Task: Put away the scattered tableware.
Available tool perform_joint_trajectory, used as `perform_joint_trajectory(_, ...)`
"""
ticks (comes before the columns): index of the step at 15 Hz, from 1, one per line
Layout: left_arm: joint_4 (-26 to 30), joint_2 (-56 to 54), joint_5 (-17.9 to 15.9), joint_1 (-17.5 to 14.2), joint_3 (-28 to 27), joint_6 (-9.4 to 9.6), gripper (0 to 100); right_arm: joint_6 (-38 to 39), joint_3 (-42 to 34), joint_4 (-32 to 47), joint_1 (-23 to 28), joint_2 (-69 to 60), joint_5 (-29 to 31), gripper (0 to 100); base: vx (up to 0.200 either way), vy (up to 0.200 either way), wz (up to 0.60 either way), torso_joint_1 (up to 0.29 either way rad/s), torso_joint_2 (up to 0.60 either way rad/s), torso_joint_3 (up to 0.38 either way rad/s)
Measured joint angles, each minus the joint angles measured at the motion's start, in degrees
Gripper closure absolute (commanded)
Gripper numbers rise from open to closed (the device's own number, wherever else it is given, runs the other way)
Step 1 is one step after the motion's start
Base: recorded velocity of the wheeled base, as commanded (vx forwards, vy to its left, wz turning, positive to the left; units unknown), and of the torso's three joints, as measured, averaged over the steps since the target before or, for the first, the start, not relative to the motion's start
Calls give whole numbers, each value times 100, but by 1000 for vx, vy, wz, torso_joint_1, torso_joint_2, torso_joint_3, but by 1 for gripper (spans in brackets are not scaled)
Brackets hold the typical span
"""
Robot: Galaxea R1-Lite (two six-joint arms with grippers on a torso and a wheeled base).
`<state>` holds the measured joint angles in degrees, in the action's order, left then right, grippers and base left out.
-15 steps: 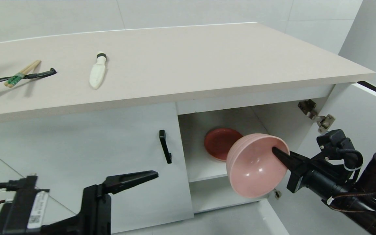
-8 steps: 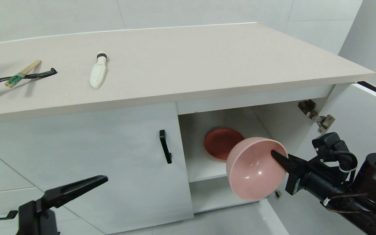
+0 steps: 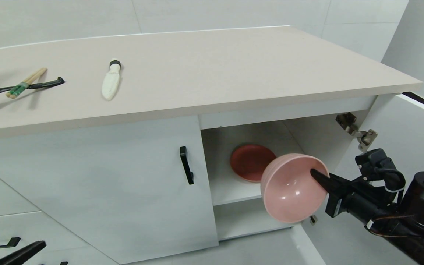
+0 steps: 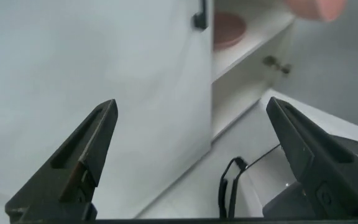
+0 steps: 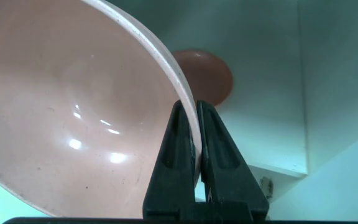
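My right gripper [image 3: 317, 176] is shut on the rim of a pink bowl [image 3: 292, 187], holding it tilted in front of the open cabinet compartment [image 3: 234, 184]. In the right wrist view the fingers [image 5: 197, 140] pinch the pink bowl's [image 5: 73, 124] rim. A red plate [image 3: 250, 161] lies on the cabinet shelf behind the bowl, seen too as red plate [image 5: 205, 76] and red plate [image 4: 227, 30]. A white sheathed knife [image 3: 110, 80] and chopsticks [image 3: 25, 82] lie on the countertop. My left gripper [image 4: 194, 155] is open and low, facing the closed left door.
The cabinet's right door [image 3: 407, 132] is swung open beside my right arm, hinge [image 3: 357, 131] exposed. The left door [image 3: 87, 180] is closed with a black handle [image 3: 186, 170]. A black utensil [image 3: 17, 88] lies on the countertop's left end.
My left arm has dropped down and left, nearly out of the head view. My right gripper with the pink bowl shifted only slightly in front of the compartment.
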<state>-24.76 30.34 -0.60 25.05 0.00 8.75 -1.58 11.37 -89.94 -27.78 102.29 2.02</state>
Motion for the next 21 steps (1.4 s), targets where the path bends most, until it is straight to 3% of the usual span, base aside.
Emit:
perform_joint_trajectory(3,1368,-1073,55,-923,0,-139,0,11,-49,0,48,-56,0,100,0,0,0,0,0,0)
perform_joint_trajectory(5,1702,-1525,117,-1460,0,-208,0,66,-145,0,105,-94,0,100,0,0,0,0,0,0)
perform_joint_trajectory(7,2186,-1821,401,-1805,0,-358,0,304,-154,2,194,-61,-2,100,0,0,0,0,0,0)
perform_joint_trajectory(9,2209,-2078,784,-2133,0,-558,0,625,-9,-2,397,0,-4,100,0,0,0,0,0,0)
perform_joint_trajectory(13,2208,-2367,836,-2483,-2,-563,0,706,375,0,411,652,-22,100,0,0,0,0,0,0)
perform_joint_trajectory(14,2203,-2404,834,-2538,-2,-536,0,711,519,4,383,896,-20,100,0,0,0,0,0,0)
perform_joint_trajectory(17,2164,-2472,831,-2929,-2,-161,0,716,1075,6,351,1403,-66,100,0,0,0,0,0,0)
perform_joint_trajectory(21,2167,-2508,708,-3207,0,-156,0,706,2068,0,347,2003,-385,100,0,0,0,0,0,0)
